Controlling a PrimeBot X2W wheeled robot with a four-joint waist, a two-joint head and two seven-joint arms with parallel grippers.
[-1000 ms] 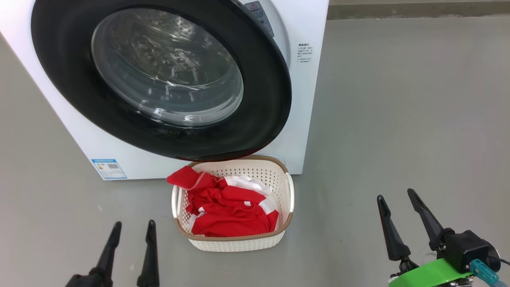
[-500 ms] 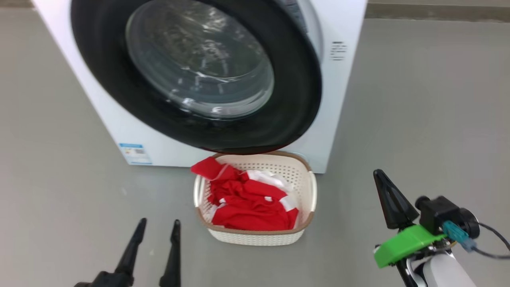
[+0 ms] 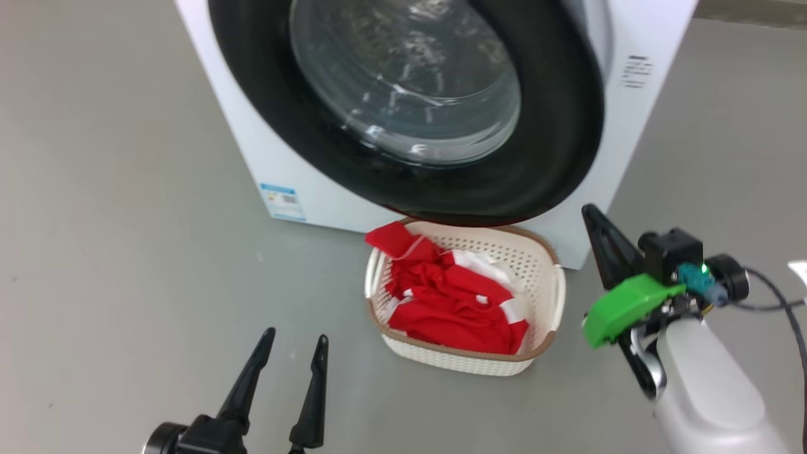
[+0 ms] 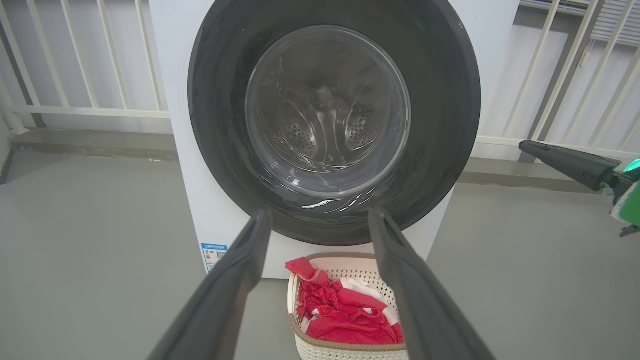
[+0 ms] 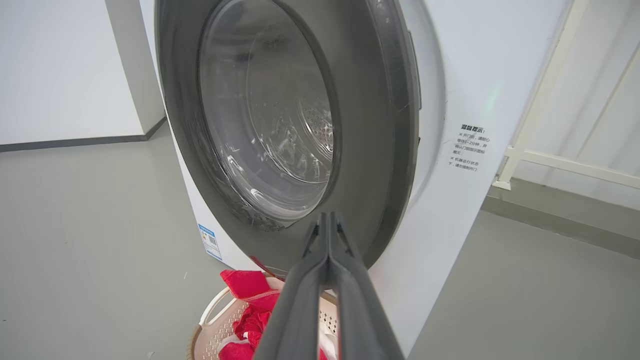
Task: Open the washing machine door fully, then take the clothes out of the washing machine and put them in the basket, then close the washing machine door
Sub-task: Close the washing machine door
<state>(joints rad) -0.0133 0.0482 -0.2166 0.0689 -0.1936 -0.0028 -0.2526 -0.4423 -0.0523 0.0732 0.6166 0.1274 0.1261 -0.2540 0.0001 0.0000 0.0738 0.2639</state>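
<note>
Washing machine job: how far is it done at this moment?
Done: the clothes lie in the basket, and the drum looks empty through the door. In hand: the door is still partly open. The right tool, shut and empty, points toward its rim; the left tool is open and empty. Left: a last push on the door.

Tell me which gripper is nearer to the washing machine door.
Right. The right gripper, shut, sits by the lower right rim of the washing machine door; the left gripper, open, is farther back, left of the basket.
</note>
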